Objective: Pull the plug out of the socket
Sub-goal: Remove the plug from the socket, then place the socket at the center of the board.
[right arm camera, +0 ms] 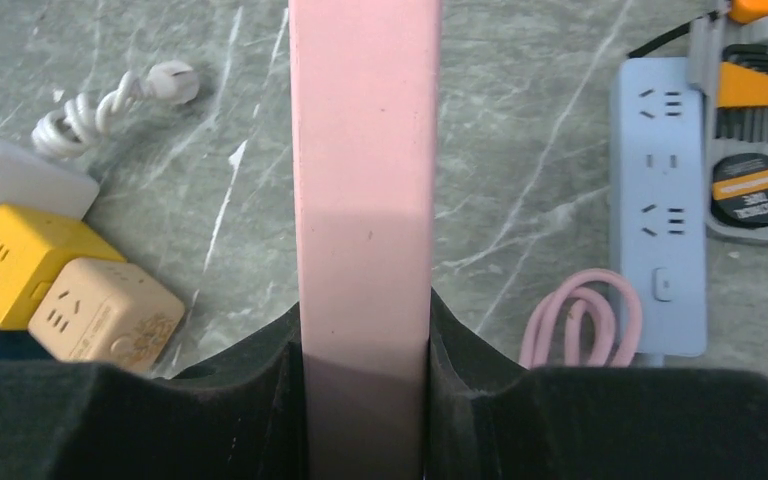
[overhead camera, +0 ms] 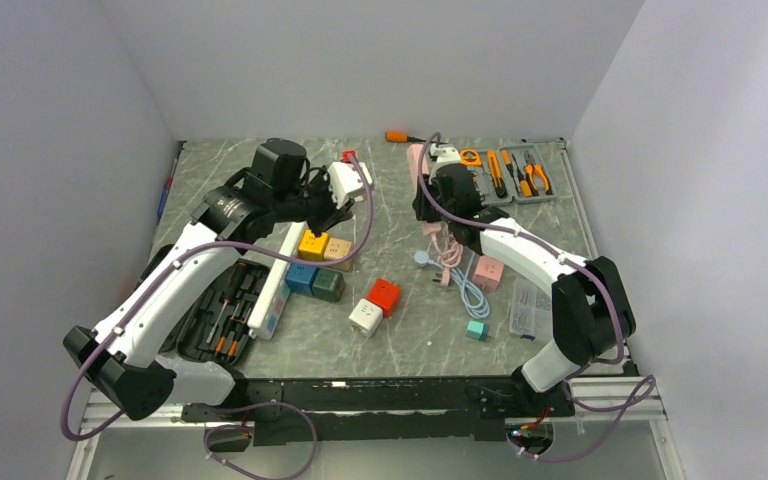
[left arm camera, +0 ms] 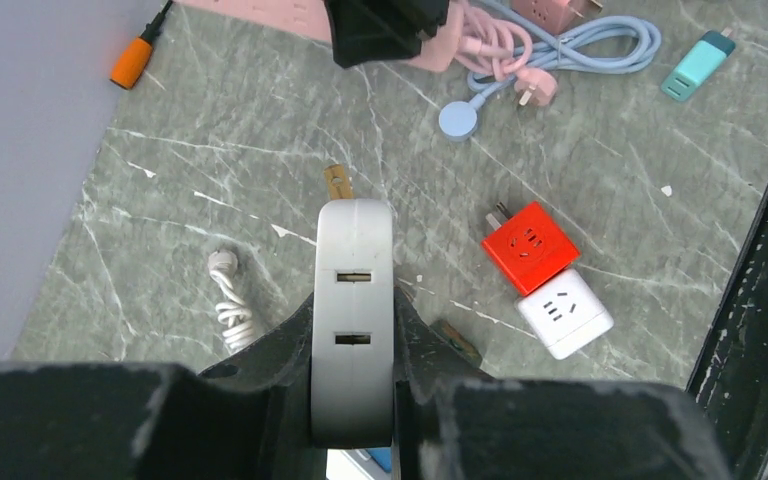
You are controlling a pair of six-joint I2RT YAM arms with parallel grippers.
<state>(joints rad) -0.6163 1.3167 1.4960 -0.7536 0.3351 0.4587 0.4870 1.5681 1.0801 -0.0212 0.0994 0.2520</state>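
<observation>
The plug (left arm camera: 353, 300) is a white adapter with two slots on its edge and a brass prong (left arm camera: 336, 180) at its far end. My left gripper (left arm camera: 353, 335) is shut on its sides and holds it in the air (overhead camera: 345, 182), apart from the socket. The socket is a pink power strip (right arm camera: 365, 150), and my right gripper (right arm camera: 365, 330) is shut across its width. In the top view the right gripper (overhead camera: 425, 192) sits on the strip (overhead camera: 417, 160) at the back middle. The left gripper (overhead camera: 332, 197) is to its left.
Yellow (overhead camera: 312, 243) and tan (overhead camera: 337, 249) cube sockets lie below the plug. A red cube (overhead camera: 384, 295) and a white cube (overhead camera: 365, 317) sit mid-table. A long white strip (overhead camera: 278, 275) and a screwdriver case (overhead camera: 225, 315) lie left. A tool kit (overhead camera: 505, 175) and a blue strip (right arm camera: 660, 200) lie right.
</observation>
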